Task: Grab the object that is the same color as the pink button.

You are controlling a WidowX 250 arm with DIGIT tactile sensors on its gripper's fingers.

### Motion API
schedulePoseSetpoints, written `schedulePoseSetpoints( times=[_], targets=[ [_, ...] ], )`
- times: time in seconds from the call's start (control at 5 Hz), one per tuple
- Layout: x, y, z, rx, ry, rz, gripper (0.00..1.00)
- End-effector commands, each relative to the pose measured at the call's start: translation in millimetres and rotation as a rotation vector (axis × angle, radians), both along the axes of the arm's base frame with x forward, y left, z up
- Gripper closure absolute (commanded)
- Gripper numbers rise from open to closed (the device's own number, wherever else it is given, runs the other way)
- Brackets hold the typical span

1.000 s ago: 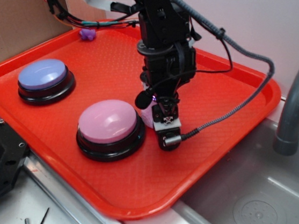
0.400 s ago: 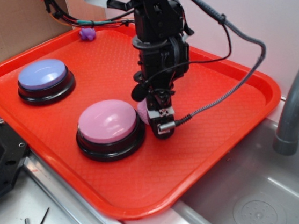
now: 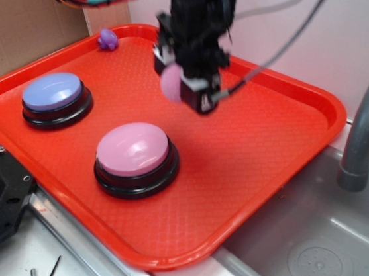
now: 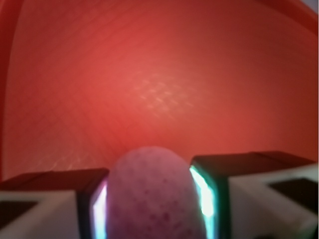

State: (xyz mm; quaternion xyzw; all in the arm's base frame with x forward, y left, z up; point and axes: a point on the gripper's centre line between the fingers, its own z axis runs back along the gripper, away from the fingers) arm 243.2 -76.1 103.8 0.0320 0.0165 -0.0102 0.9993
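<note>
The gripper (image 3: 177, 84) hangs above the red tray (image 3: 283, 149), blurred, with the pink ball (image 3: 171, 82) clamped in it and lifted clear of the tray floor. The pink button (image 3: 133, 151) sits on the tray, nearer the camera than the ball. The blue button (image 3: 53, 94) lies to the pink button's left, well apart. A small purple figure (image 3: 108, 39) rests at the far left corner.

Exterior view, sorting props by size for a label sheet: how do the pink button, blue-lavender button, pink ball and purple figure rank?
1. Pink button and blue-lavender button: alike; pink looks slightly bigger, but sits nearer.
2. Pink ball, raised in the jaws, so partly hidden.
3. Purple figure, smallest, though farthest away.
</note>
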Motion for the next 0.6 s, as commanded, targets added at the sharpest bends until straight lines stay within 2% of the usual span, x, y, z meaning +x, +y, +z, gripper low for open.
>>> schedulePoseSetpoints(
  times=[0.0, 0.2, 0.4],
  targets=[
    [-20, 55, 76, -0.034, -0.133, 0.299, 1.0],
    [-36, 79, 102, -0.048, -0.183, 0.397, 1.0],
    [-31, 85, 101, -0.063, -0.138, 0.379, 1.0]
  ],
)
